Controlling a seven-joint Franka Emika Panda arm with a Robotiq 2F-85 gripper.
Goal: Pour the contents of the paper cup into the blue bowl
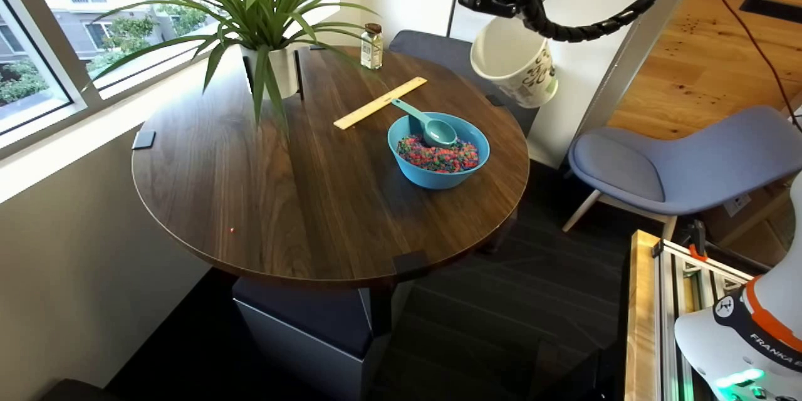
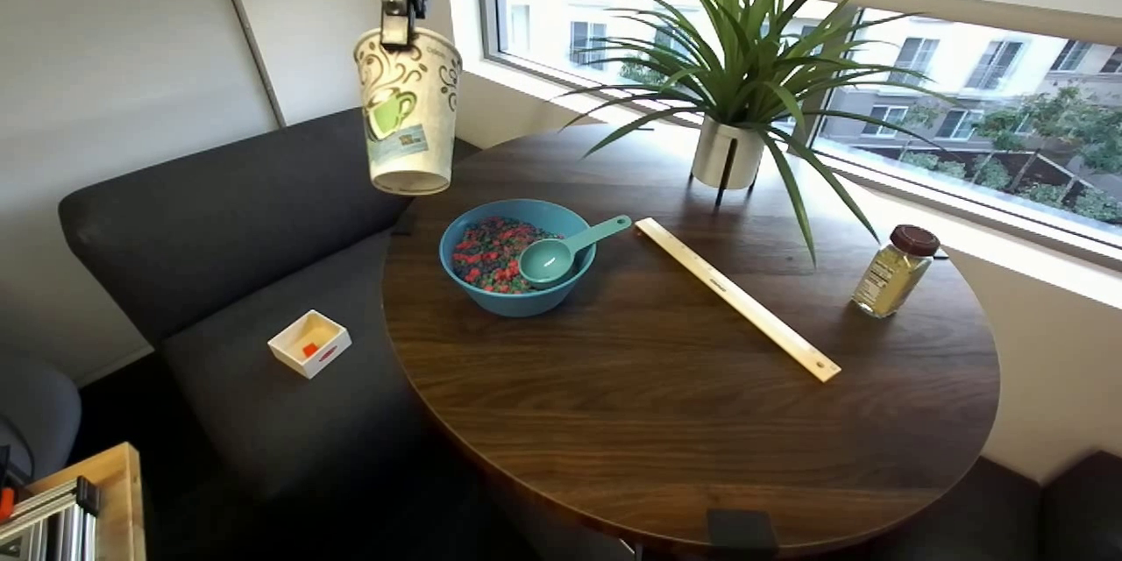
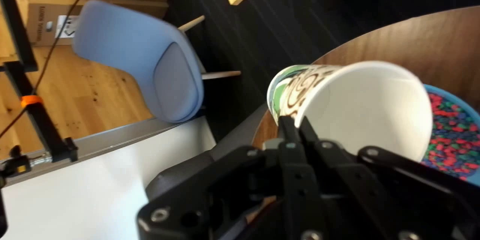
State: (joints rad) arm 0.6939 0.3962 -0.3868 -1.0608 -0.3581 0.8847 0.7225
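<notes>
The cream-white paper cup is held in the air above the table. It also shows in an exterior view and in the wrist view. My gripper is shut on the cup's rim, one fingertip inside and one outside. The gripper also shows in both exterior views. The cup is tilted, and the inside that shows looks bare white. The blue bowl stands on the table below and beside the cup. It also shows in an exterior view, holding red, green and dark bits and a teal scoop.
A wooden ruler, a jar with a brown lid and a potted plant stand or lie on the round table. A small white box sits on the dark bench. A blue-grey chair stands beyond.
</notes>
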